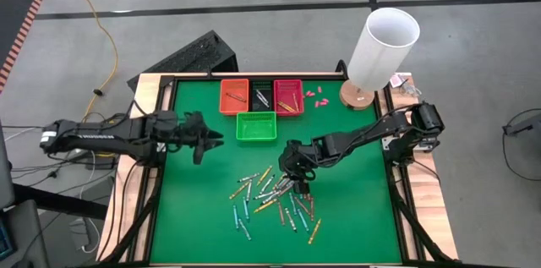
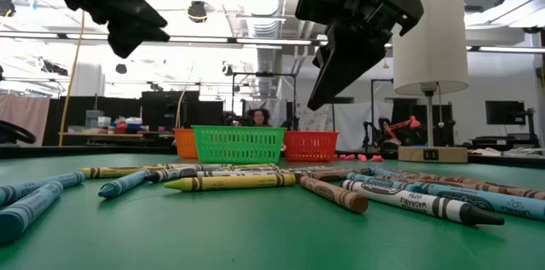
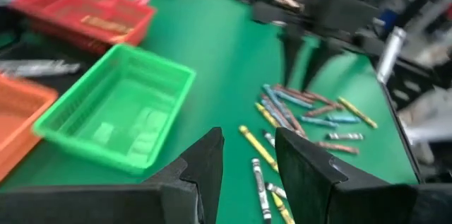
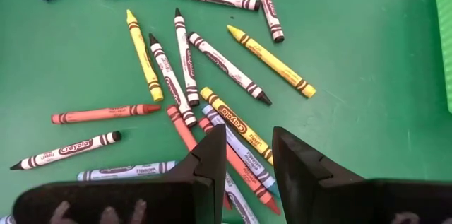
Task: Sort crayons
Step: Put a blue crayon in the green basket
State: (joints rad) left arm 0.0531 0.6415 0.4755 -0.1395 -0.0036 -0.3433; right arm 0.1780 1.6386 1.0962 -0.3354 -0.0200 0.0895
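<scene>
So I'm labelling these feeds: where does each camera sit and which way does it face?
High: overhead, straight down; both arms, green basket.
Low: table height, level across crayons; both grippers overhead.
Left wrist: over left gripper, toward baskets.
Right wrist: over right gripper, down on crayons.
All four views share the crayon pile.

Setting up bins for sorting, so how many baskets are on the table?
4: the orange basket, black basket and red basket sit in a row at the table's far edge; the green basket sits just in front of them.
</scene>
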